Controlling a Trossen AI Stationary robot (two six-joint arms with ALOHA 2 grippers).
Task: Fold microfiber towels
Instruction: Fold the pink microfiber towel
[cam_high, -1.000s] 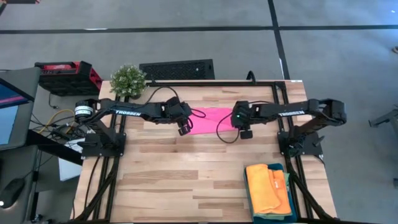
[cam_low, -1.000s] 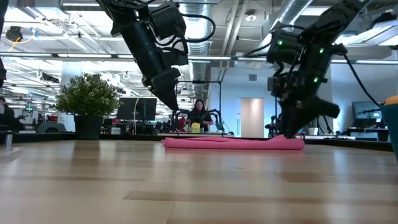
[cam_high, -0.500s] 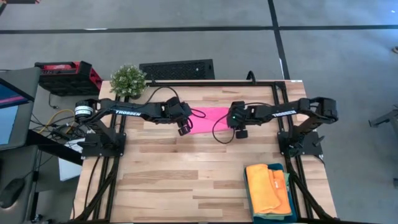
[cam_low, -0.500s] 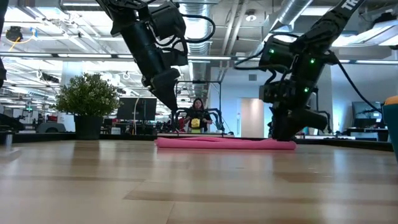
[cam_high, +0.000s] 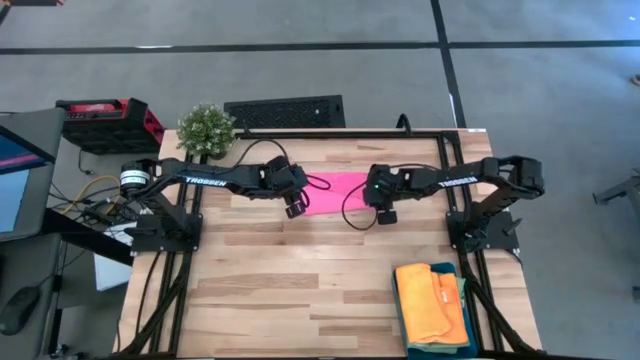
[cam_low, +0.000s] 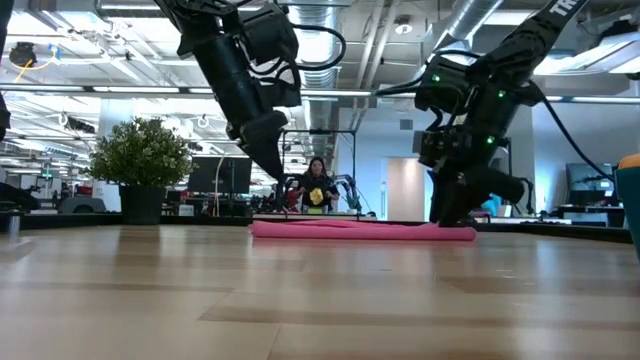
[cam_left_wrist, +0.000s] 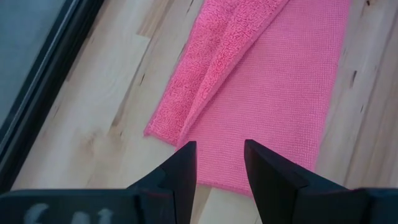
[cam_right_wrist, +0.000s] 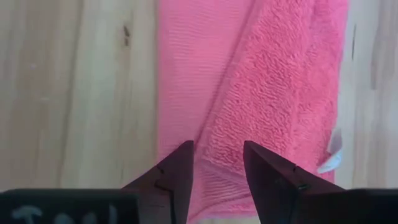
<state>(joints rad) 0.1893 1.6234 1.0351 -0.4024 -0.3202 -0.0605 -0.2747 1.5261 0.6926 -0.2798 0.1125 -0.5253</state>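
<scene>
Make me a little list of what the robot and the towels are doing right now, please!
pink towel: lying flat on the table, folded into a long strip, between the two arms
left gripper: jaws open, hovering over one end of the pink towel, holding nothing
right gripper: jaws open, over the other end of the pink towel, holding nothing
orange towel: in the teal tray at the table's near right corner
light green towel: a strip shows beside the orange one
plant: at the far left corner
</scene>
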